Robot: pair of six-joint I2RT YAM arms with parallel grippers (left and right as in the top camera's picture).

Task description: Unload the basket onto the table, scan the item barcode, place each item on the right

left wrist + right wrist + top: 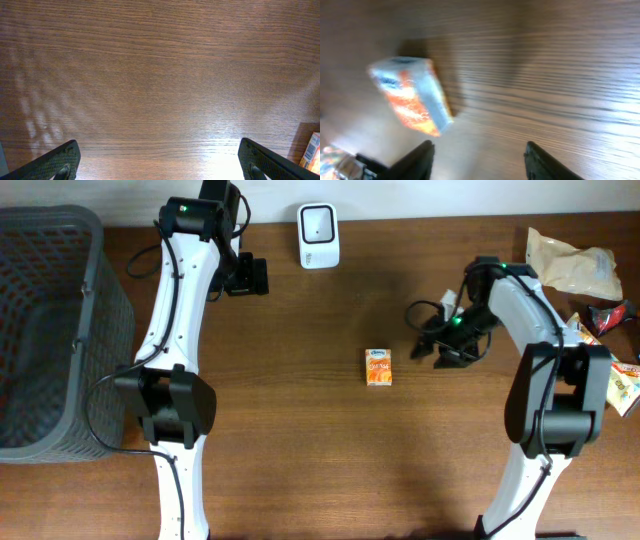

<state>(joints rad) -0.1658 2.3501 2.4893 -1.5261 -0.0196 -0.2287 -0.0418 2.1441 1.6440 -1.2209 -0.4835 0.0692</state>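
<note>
Scan judged not yet done: found box (378, 367) lying free on table (300, 410), scanner (318, 223) well up-left of box.

Overhead: noted right gripper (424, 347) near box, to its right, not touching; left gripper (248, 275) farther up-left of box; basket (60, 280) far left, snack bags (575, 265) far right; no obstacle toward scanner.
Left wrist: found left gripper (160, 162) spread wide, empty; box (311, 150) at right edge.
Right wrist, blurred: found right gripper (479, 160) parted, empty; box (412, 97) ahead.
Remaining: grasp, lift, present barcode.

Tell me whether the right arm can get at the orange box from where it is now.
Probably yes. The right end effector sits just beside the orange box, jaws apart and empty, with only bare table between them. The box lies flat and alone, nothing crowding it.
</note>
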